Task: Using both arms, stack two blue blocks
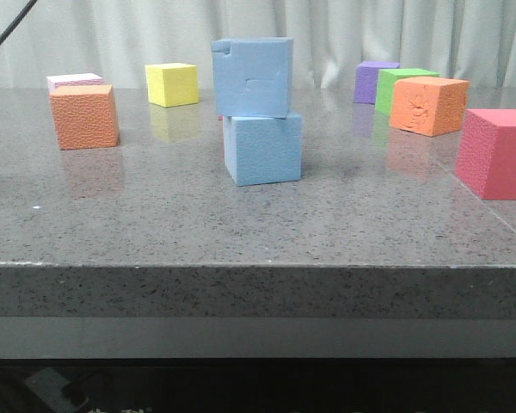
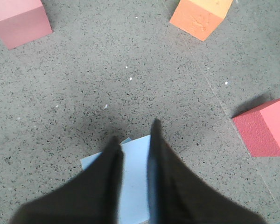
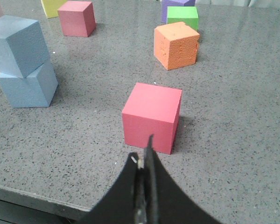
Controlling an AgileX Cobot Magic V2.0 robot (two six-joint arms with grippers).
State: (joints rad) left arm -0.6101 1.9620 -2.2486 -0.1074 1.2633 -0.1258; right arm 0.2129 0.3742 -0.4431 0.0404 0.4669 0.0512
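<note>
On the grey speckled desk (image 1: 241,224), the notched blue block (image 1: 252,76) sits atop the plain blue block (image 1: 263,148), turned slightly askew. Left of this stack stands an orange cube (image 1: 84,115); behind and left of it, a yellow cube (image 1: 172,83); right of it, a red cube (image 1: 497,152). The left hand (image 2: 133,135) hangs above the stack, its fingers (image 2: 158,154) slightly apart and touching nothing. The right hand (image 3: 144,154) is pressed together, empty, near the red cube, well apart from the stack.
</note>
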